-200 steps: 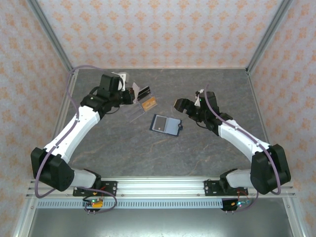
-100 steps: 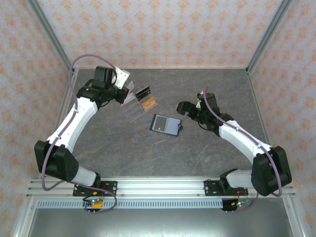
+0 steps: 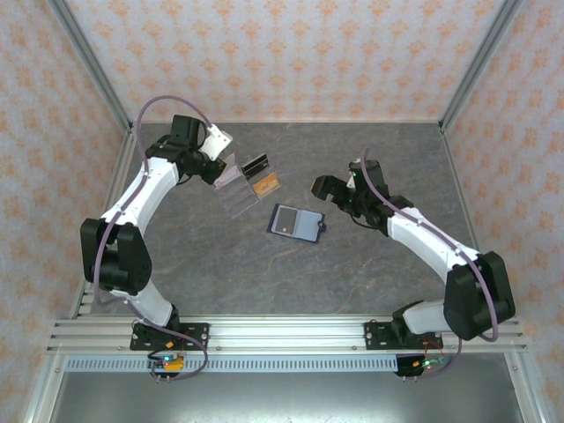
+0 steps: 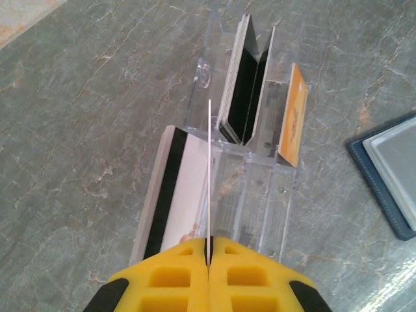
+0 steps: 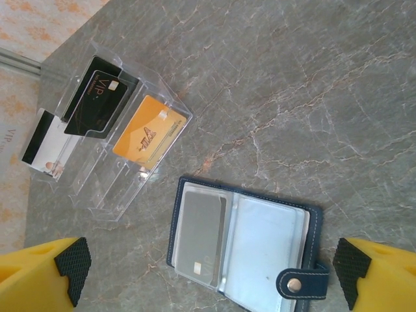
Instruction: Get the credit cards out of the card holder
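Right gripper: jaws wide apart, holding nothing, hanging above the table.

Left gripper: fingers pressed together at the stand. In the left wrist view a thin pale edge runs up from their seam. I cannot tell whether it is a pinched card or a clear stand wall.

Wallet: lies open and flat near mid-table, inner pockets up. Its tab points toward the right arm.

Grey card: sits in the pocket farther from the tab. The other pocket looks empty, though the clear film makes that uncertain.

Stand contents: orange card, black cards, white card, each in its own tier.

Governing relation, top view: the wallet lies near the right gripper, at about 7 o'clock from it. It lies well apart from the left gripper, at about 4 o'clock, with the stand at the left gripper's end of that line. The right arm is clearly nearer. The wallet's long axis runs roughly 9 to 3, tipped slightly toward 4. In the right wrist view that axis spans the gap between the two fingers.

Judgement: at least one card is left to extract. The right gripper would need to come down toward 7 o'clock, onto the grey card's exposed edge.
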You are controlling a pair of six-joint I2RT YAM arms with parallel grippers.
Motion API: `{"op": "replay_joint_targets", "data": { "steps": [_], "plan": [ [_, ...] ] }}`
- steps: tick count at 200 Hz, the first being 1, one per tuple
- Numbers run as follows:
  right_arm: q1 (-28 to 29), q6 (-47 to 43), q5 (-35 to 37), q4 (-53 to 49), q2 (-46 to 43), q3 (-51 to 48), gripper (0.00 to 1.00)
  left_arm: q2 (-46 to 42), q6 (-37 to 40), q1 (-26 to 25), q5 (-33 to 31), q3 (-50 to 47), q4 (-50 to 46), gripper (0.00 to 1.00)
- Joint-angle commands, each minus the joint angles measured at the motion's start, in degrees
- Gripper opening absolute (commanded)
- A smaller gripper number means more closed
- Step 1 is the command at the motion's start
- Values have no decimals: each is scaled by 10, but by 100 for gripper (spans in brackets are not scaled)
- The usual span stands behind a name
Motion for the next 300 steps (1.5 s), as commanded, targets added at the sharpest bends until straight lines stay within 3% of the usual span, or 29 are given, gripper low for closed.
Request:
{"op": "replay_joint_targets", "data": {
  "steps": [1, 64, 200, 266, 300],
  "plan": [
    [-1, 32, -22, 20, 23, 22, 100, 17, 28, 22, 39, 27, -8, 0],
    [-2, 54, -44, 20, 52, 42, 99, 69, 40, 34, 108, 90, -39, 0],
    [-1, 92, -76, 50, 92, 51, 99, 126, 74, 34, 32, 100, -68, 0],
    [-1, 97, -90, 57, 102, 51, 100, 116, 63, 35, 26, 96, -57, 21],
    [-2, 94, -88, 55, 102, 51, 100, 91, 53, 36, 34, 84, -40, 24]
  ]
}}
